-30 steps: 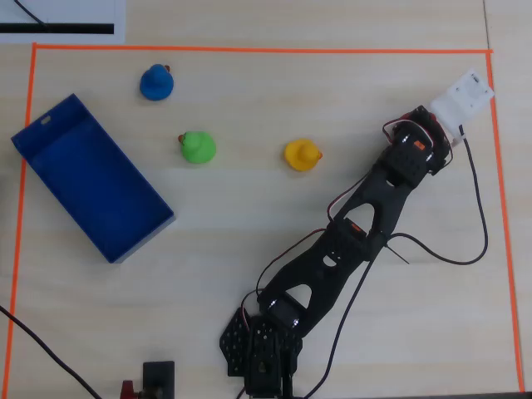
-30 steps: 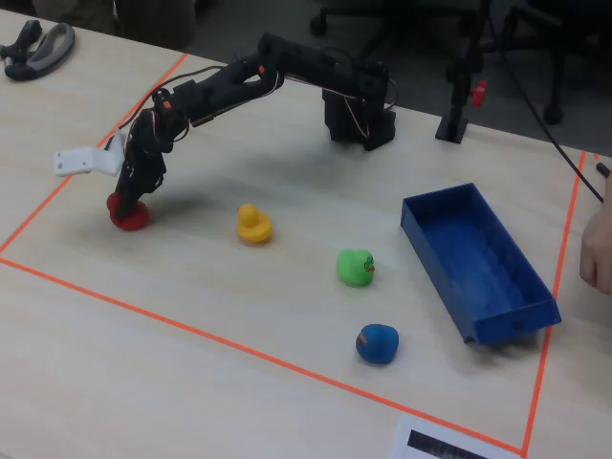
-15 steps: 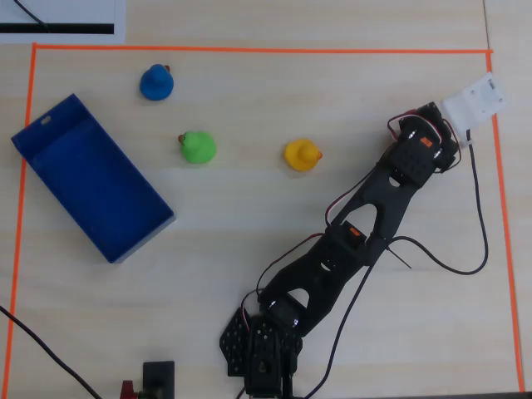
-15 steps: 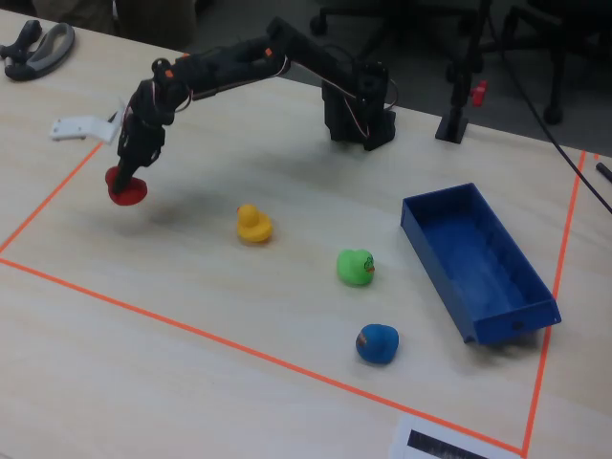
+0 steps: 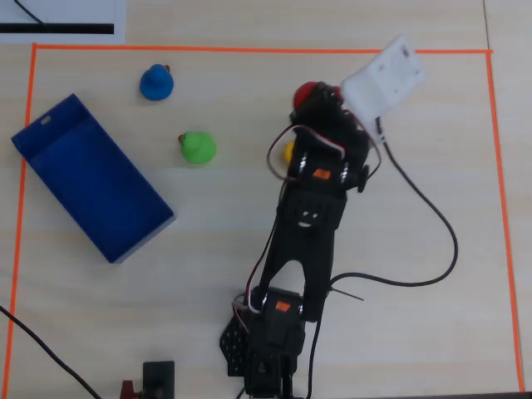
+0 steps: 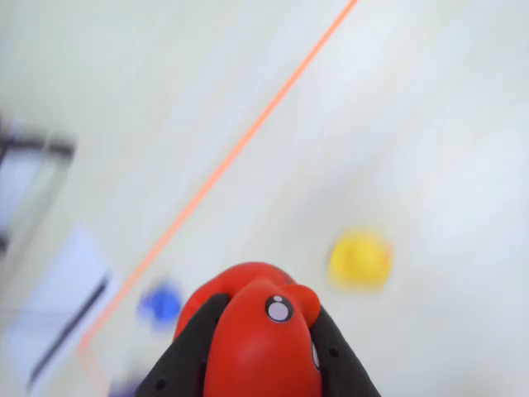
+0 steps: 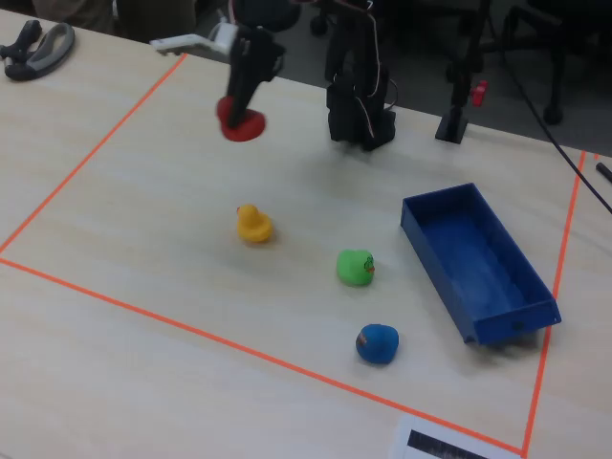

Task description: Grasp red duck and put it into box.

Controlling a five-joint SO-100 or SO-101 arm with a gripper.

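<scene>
1. Pale wooden table (image 7: 143, 316), taped in orange, is carrying the box (image 7: 478, 258) near its right edge in the fixed view.
2. Red duck (image 7: 241, 121) is being clamped by the gripper (image 6: 263, 347), raised off the table near its far edge.
3. Duck is likely light and smooth; its rounded body is being squeezed at both flanks.

No readable text, label, brand, number or sign anywhere. Only a white sheet (image 5: 62, 18) at the worktop's edge with a solid black bar printed on it, seen in the overhead view at the top left and in the fixed view (image 7: 449, 442) at the bottom; no letters made out on it in either. Same sheet blurred beyond reading in the wrist view (image 6: 58, 322).
</scene>
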